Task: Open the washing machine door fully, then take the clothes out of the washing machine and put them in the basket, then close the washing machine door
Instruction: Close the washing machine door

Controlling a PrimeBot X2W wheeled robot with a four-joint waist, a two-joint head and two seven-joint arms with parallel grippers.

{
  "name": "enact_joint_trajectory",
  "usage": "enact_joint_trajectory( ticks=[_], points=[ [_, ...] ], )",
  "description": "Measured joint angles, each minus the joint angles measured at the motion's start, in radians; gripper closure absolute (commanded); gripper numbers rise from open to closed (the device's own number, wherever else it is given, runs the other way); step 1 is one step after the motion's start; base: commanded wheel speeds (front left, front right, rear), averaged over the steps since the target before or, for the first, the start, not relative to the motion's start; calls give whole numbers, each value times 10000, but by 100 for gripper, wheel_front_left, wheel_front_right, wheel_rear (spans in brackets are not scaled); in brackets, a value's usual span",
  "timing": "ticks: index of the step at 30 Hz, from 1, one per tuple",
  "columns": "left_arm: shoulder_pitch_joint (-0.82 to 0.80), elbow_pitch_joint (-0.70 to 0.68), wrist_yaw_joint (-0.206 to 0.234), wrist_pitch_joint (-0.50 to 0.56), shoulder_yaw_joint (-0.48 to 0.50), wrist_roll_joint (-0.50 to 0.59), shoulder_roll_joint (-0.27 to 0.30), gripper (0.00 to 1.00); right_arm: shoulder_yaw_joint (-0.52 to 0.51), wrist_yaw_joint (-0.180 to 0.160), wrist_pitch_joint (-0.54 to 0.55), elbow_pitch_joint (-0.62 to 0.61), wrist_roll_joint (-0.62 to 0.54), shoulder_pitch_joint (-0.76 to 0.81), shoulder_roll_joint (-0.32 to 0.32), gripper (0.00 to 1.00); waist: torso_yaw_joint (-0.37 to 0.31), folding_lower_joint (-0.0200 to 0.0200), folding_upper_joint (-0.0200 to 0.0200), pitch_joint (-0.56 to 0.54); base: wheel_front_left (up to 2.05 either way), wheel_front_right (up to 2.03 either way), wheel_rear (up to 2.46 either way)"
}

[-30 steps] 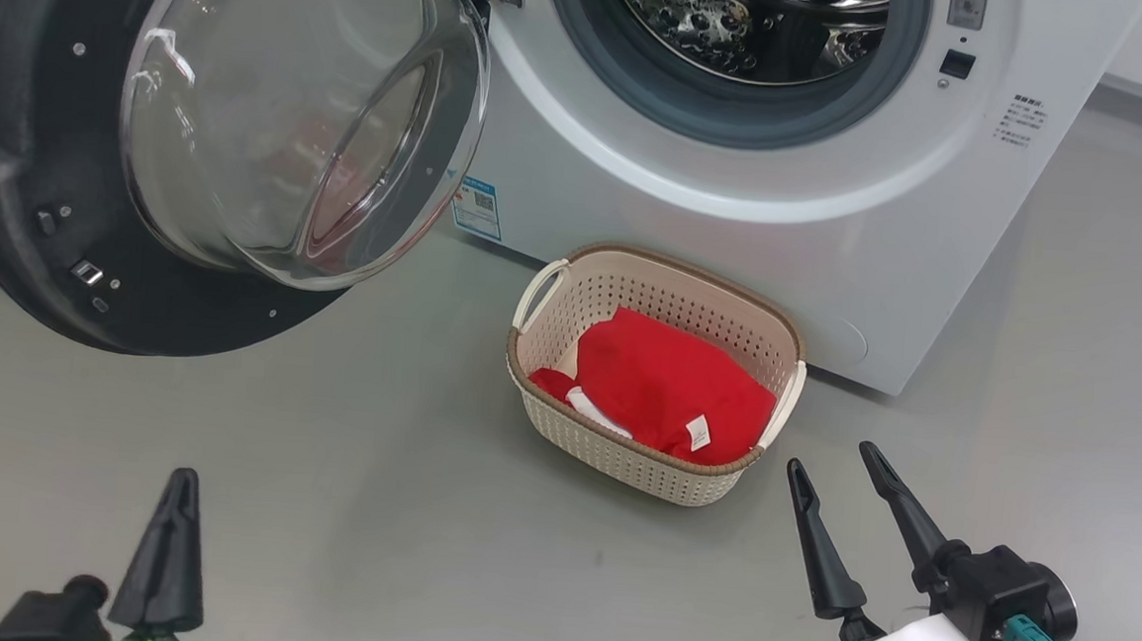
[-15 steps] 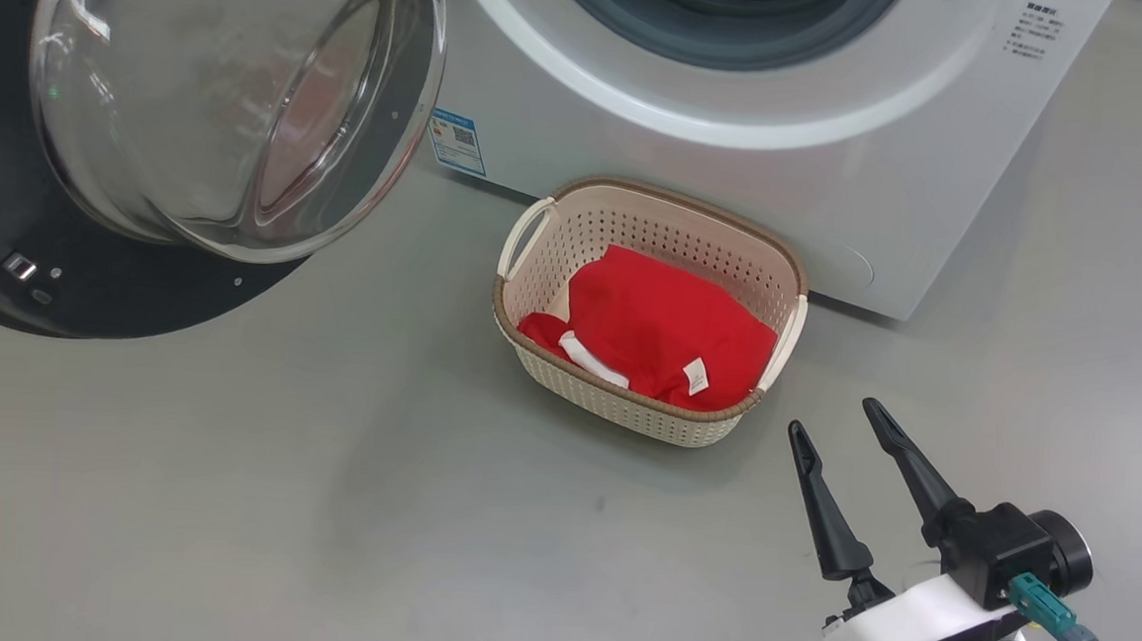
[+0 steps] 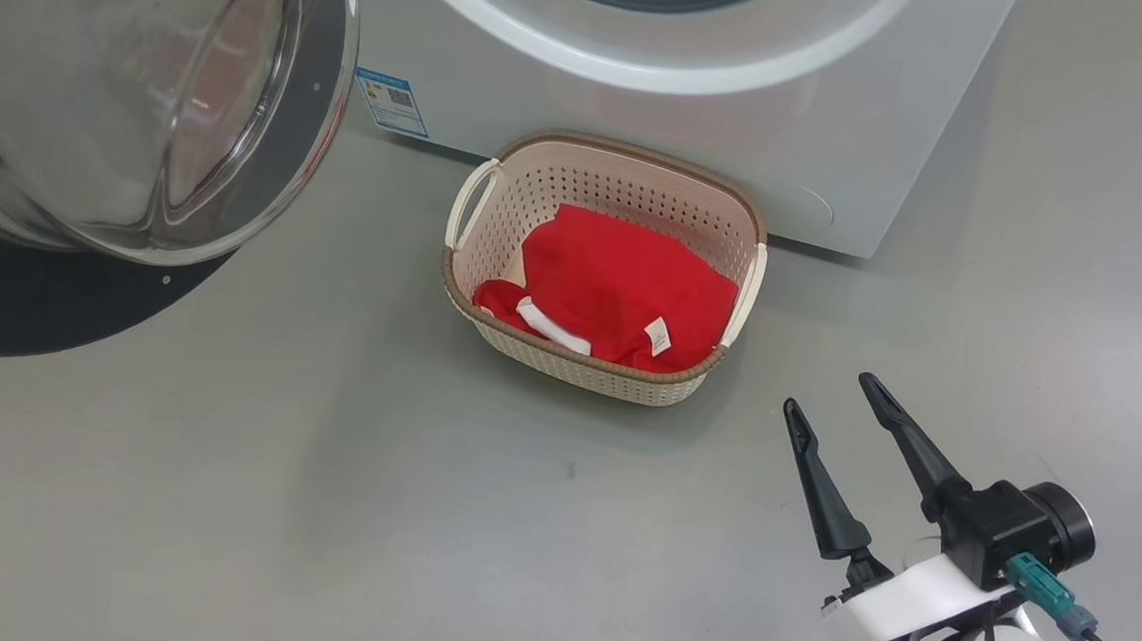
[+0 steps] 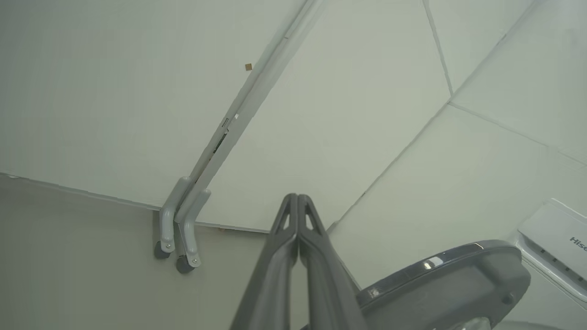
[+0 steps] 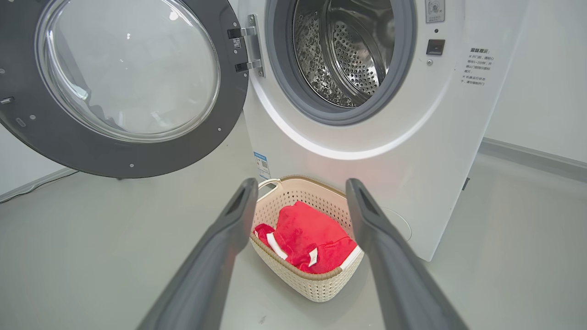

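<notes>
Beside washing machine (image 3: 594,104) | clothes (image 3: 623,279) in basket (image 3: 599,179), unmoved | view likely tilted

Right gripper (image 3: 830,393): black tapered fingers (image 3: 823,495), white wrist (image 3: 901,598) (teal plug (image 3: 1036,585), seemingly cabled).

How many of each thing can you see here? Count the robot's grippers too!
Washing machine: 1
Washing machine door: 1
Basket: 1
Red clothes bundle: 1
Grippers: 2 (left gripper, right gripper)
Total: 6

Red clothes (image 3: 623,284) fill basket (image 3: 629,187); door (image 3: 98,113) open.
</notes>
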Motion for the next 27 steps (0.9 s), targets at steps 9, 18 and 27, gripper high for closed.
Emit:
enact_joint_trajectory(
  ticks=[9, 18, 27],
  points=[
    [-2195, 1894, 909, 1918, 1344, -3087, -165, 100, 211, 8, 77, -15, 0, -128, -21, 0, -326, 0, 0, 193, 0, 0, 0],
    [-2980, 3344, 1020, 2589, 2380, -4002, 291, 100, 278, 33, 77, -6, 0, -284, -21, 0, -650, 0, 0, 293, 0, 0, 0],
    [-3336, 4523, 1020, 3248, 2213, -4103, 623, 100, 182, 79, 71, 40, 33, -297, -38, 0, -779, 0, 0, 315, 0, 0, 0]
  ],
)
